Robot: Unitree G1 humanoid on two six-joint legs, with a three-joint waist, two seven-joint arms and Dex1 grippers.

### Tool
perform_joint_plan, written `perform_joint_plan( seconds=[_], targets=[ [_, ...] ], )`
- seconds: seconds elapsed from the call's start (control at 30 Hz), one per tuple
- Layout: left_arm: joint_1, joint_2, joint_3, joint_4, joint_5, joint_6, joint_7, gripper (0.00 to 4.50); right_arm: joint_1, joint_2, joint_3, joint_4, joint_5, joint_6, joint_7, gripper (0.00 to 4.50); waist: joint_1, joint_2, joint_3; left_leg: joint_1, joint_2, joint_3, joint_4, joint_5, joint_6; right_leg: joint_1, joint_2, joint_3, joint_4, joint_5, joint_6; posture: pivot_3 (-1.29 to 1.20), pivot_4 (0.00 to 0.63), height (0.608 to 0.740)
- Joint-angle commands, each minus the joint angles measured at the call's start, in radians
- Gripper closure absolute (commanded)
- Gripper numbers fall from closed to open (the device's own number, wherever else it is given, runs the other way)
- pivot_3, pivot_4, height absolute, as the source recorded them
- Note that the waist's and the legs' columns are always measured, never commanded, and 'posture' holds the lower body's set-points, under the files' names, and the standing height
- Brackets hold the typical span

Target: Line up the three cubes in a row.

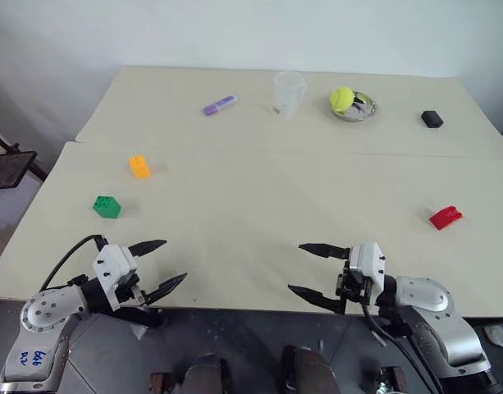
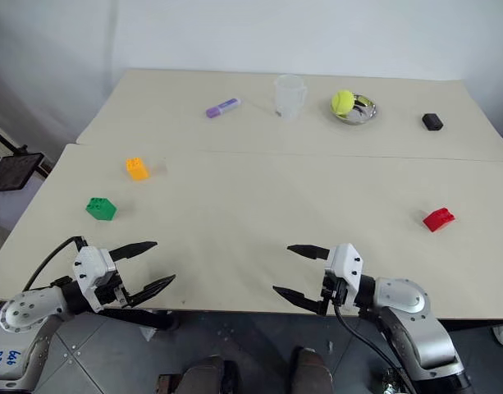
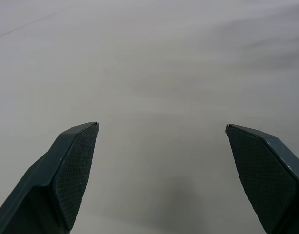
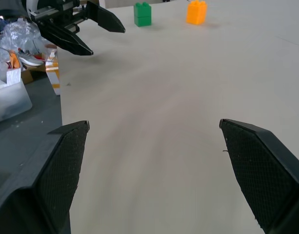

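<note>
In the left eye view, the orange-yellow cube (image 1: 139, 166) and green cube (image 1: 107, 206) are seen at centre left, close together; the red cube (image 1: 445, 217) is set far right on the table (image 1: 259, 205). The left gripper (image 1: 162, 264) and right gripper (image 1: 314, 271) are spread wide and empty at the bottom. In the right wrist view, both left-hand cubes are seen along the top edge.
</note>
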Motion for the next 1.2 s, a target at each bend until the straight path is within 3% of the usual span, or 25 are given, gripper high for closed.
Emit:
perform_joint_plan(
  seconds=[0.03, 0.23, 0.33, 0.4, 0.53, 0.73, 0.93, 1.03, 1.2],
  targets=[
    [-0.003, 0.005, 0.022, -0.021, 0.040, -0.012, 0.043, 0.04, -0.014, 0.017, 0.009, -0.010, 0.001, -0.018, -0.004, 0.00, 0.000, 0.000, 0.000, 0.000, 0.000, 0.000, 0.000, 0.000, 0.000, 0.000, 0.000, 0.000, 0.000, 0.000, 0.000, 0.00, 0.150, 0.740],
    [-0.010, -0.010, -0.020, -0.090, -0.027, 0.022, -0.002, 0.04, -0.011, 0.064, -0.065, -0.014, -0.019, -0.074, -0.107, 0.00, 0.001, 0.000, 0.000, 0.000, 0.000, 0.000, 0.000, 0.000, 0.000, 0.000, 0.000, 0.000, 0.000, 0.000, 0.000, 0.00, 0.150, 0.740],
    [-0.041, -0.043, -0.083, -0.143, -0.085, 0.084, -0.020, 0.04, 0.050, 0.079, -0.163, -0.078, 0.007, -0.066, -0.199, 0.00, 0.006, 0.000, 0.000, -0.001, 0.000, 0.000, 0.000, 0.000, 0.000, 0.000, 0.000, 0.000, 0.000, 0.000, 0.000, 0.00, 0.150, 0.740],
    [-0.082, -0.058, -0.127, -0.152, -0.098, 0.104, -0.038, 0.04, 0.097, 0.103, -0.255, -0.145, 0.041, -0.055, -0.286, 0.00, 0.011, 0.000, 0.000, -0.001, 0.000, 0.000, 0.000, 0.000, 0.000, 0.000, 0.000, 0.000, 0.000, 0.000, 0.000, 0.00, 0.150, 0.740],
    [-0.271, -0.121, -0.197, -0.066, -0.080, 0.118, -0.030, 0.04, 0.246, 0.137, -0.578, -0.264, 0.145, 0.022, -0.507, 0.00, 0.034, 0.000, -0.001, -0.001, -0.001, 0.001, 0.001, 0.001, -0.001, 0.000, 0.000, 0.000, 0.001, 0.000, 0.000, 0.00, 0.150, 0.740],
    [-0.386, -0.167, -0.294, -0.008, -0.084, 0.191, -0.073, 0.04, 0.481, 0.157, -0.898, -0.173, 0.179, 0.009, -0.557, 0.00, 0.022, 0.001, -0.002, -0.001, -0.001, 0.004, -0.002, 0.001, -0.001, 0.001, 0.000, 0.000, -0.001, 0.000, 0.000, 0.00, 0.150, 0.740],
    [-0.460, -0.179, -0.315, 0.046, -0.075, 0.228, -0.104, 0.04, 0.549, 0.128, -0.898, -0.070, 0.183, 0.046, -0.506, 0.00, 0.001, 0.001, -0.002, 0.001, -0.001, 0.004, -0.002, 0.002, 0.000, 0.001, 0.001, 0.002, -0.002, 0.000, 0.000, 0.00, 0.150, 0.740],
    [-0.452, -0.186, -0.313, 0.034, -0.081, 0.232, -0.101, 0.04, 0.467, 0.044, -0.879, -0.025, 0.198, 0.079, -0.476, 0.00, -0.011, 0.003, -0.003, 0.003, -0.001, 0.004, -0.002, 0.001, 0.002, 0.001, 0.001, 0.009, -0.003, 0.000, 0.000, 0.00, 0.150, 0.740],
    [-0.426, -0.195, -0.299, -0.010, -0.095, 0.233, -0.083, 0.04, 0.197, -0.227, -0.786, 0.235, 0.199, 0.224, -0.364, 0.00, -0.025, 0.003, -0.003, 0.004, -0.002, 0.007, -0.001, 0.002, 0.003, 0.000, 0.001, 0.013, -0.002, 0.001, 0.000, 0.00, 0.150, 0.740]
  ],
)
